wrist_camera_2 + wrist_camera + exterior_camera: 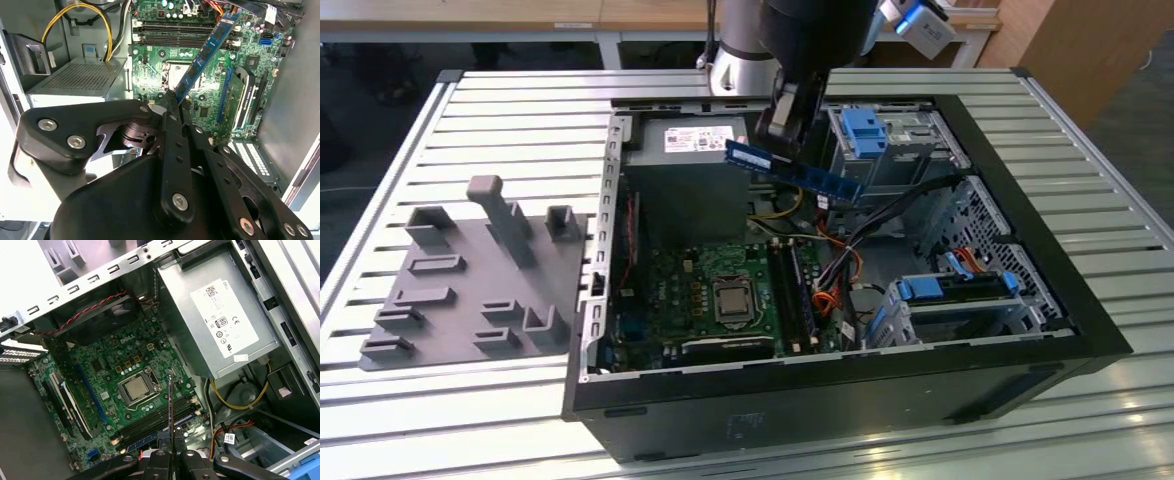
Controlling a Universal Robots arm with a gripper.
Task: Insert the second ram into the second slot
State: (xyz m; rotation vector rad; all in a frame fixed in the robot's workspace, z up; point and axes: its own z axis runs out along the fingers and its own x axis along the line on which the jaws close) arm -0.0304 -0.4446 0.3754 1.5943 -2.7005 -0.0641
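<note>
The second ram [797, 169] is a thin blue board stick, and my gripper [775, 148] is shut on its top edge, carrying it in the air above the open computer case [1014, 250]. The stick hangs over the rear part of the case, tilted, well above the motherboard [680, 290]. The long dark ram slots [790, 290] lie beside the processor socket [727, 298]. In the second wrist view the ram [206, 52] runs out from my fingertips [170, 102] toward the slots [175, 32]. In the first wrist view it shows edge-on [171, 405] over the slots [155, 422].
A grey power supply [687, 160] fills the case's rear corner, with yellow cables [75, 15] beside it. Blue drive cages [867, 130] [958, 290] and orange and black cables [834, 270] sit on the exterior view's right. A grey fixture plate [467, 280] lies on the slatted table.
</note>
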